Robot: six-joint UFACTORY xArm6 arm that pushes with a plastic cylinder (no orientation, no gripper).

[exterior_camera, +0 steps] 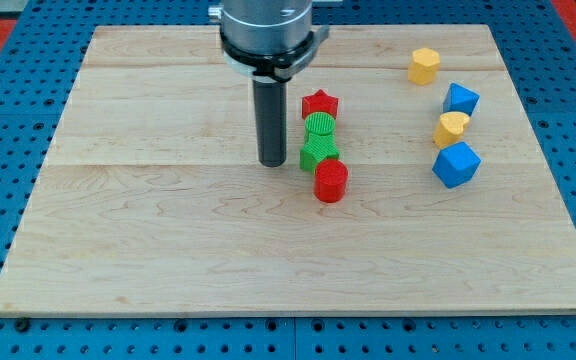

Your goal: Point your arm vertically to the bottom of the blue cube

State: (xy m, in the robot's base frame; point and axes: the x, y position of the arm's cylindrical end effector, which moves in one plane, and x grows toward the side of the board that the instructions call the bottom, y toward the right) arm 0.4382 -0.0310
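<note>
Two blue blocks lie at the view's right. A small blue triangle (pixel 461 99) sits nearer the top. A larger blue block (pixel 456 164) sits below it, nearer the bottom. My tip (pixel 273 162) rests on the wooden board near the middle. It is far to the left of both blue blocks. It stands just left of a column of red and green blocks, with a small gap to the green star.
A column right of the tip holds a red star (pixel 320 103), a green cylinder (pixel 320 126), a green star (pixel 318 152) and a red cylinder (pixel 331 181). A yellow hexagon (pixel 424 65) and a yellow block (pixel 451 128) lie near the blue ones. The wooden board (pixel 148 230) sits on blue pegboard.
</note>
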